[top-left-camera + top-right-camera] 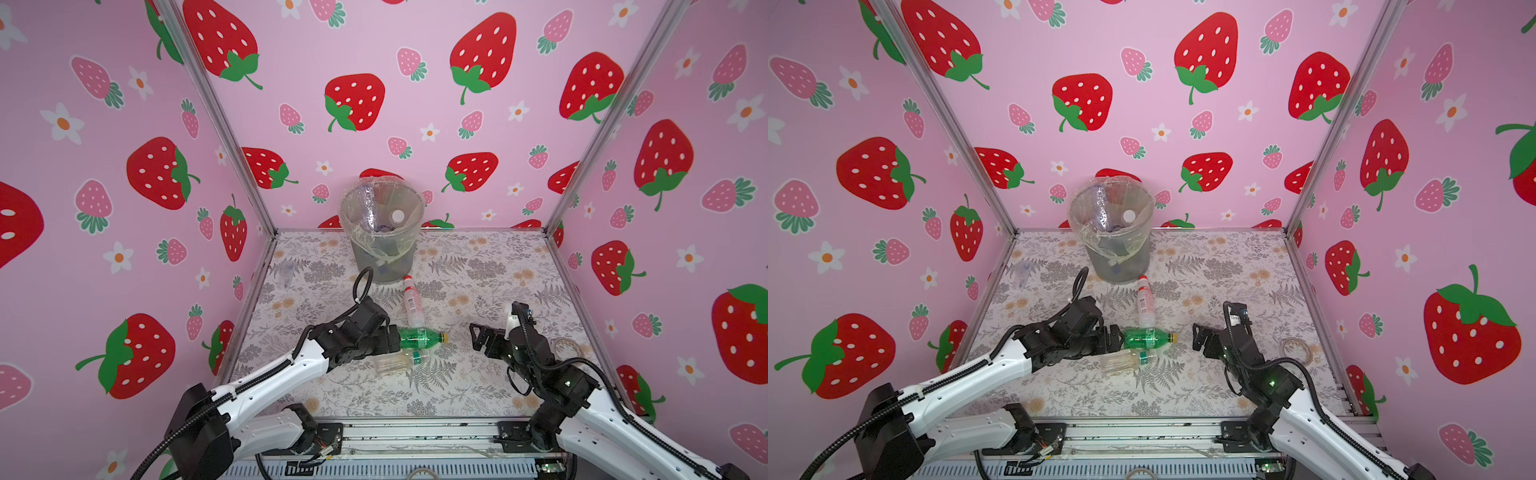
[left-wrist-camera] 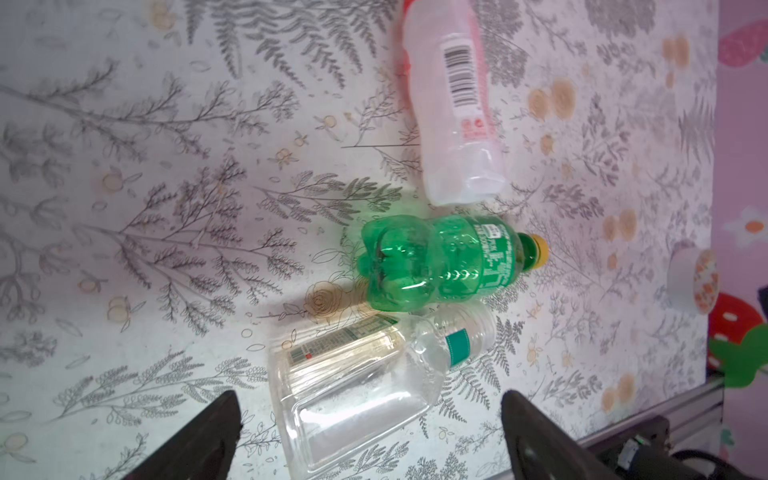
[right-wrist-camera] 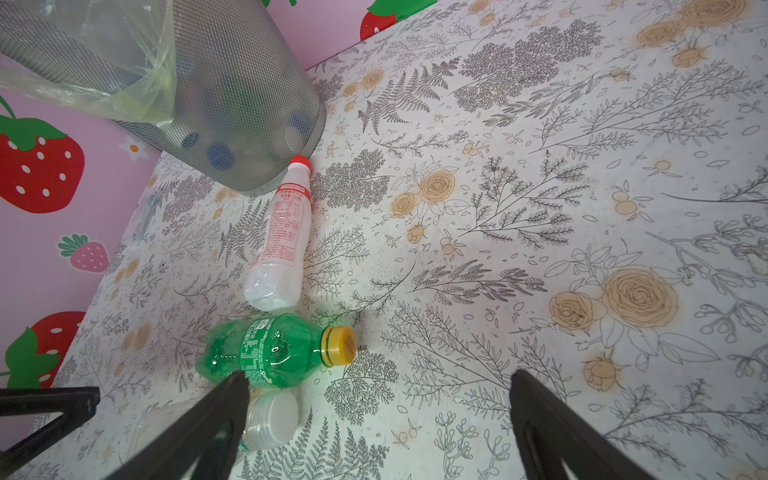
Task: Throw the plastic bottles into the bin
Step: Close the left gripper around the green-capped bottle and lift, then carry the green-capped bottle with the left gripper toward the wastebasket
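Left gripper [image 1: 394,338] and right gripper [image 1: 476,336] both gape wide, empty, flanking the green yellow-capped plastic bottle [image 1: 422,337] lying mid-frame. The round grey mesh bin [image 1: 382,254] stands above it, at centre.

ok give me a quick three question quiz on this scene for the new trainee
1. True or false: the right gripper has its fingers shut on the green bottle.
2. What colour is the green bottle's cap? A red, B yellow, C blue.
3. Which bottle on the table lies nearest the bin?

Key:
1. False: the fingers stand open and hold nothing.
2. B.
3. The red-capped white bottle, whose cap lies almost at the bin's base.
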Available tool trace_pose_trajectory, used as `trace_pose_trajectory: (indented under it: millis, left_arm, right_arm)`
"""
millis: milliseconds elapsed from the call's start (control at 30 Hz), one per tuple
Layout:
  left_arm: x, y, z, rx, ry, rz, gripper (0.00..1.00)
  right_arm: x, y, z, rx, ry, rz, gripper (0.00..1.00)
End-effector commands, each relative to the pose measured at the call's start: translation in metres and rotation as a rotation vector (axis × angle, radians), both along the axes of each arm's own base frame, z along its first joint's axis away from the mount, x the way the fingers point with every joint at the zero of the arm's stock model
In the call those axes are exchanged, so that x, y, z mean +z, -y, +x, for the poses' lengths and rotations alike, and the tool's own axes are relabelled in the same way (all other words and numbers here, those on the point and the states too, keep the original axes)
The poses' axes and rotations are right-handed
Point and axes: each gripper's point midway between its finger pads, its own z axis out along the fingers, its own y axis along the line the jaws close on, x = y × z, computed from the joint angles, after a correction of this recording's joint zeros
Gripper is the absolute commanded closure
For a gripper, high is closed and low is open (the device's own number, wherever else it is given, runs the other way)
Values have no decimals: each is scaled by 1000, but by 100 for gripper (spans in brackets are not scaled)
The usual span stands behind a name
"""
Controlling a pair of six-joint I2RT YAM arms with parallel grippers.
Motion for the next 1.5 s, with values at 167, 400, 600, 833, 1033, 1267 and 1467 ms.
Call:
trace_pose_trajectory:
  millis: [167, 400, 600, 833, 1033, 1267, 1467]
  left_arm:
    - [-23, 21, -18, -550, -140, 322, 1]
    - [-30, 5, -21, -615, -107, 492, 1]
    - [-34, 7, -39, -711, -115, 439, 1]
    - [-60, 3, -39, -728, -174, 510, 0]
    - [-75, 3, -40, -735, -217, 532, 4]
    - [-84, 0, -39, -731, -244, 567, 16]
    - [-87, -1, -39, -729, -245, 595, 31]
  right_arm:
    - [-5, 2, -2, -12, -16, 1, 1]
    - [-3, 8, -5, -25, -16, -6, 1]
    - [-3, 9, -3, -29, -10, -13, 1]
    - [0, 6, -2, -19, -15, -19, 1]
    - [4, 10, -4, -27, 5, 3, 1]
    - [5, 15, -7, -37, 14, 1, 1]
    - [9, 16, -7, -37, 23, 6, 1]
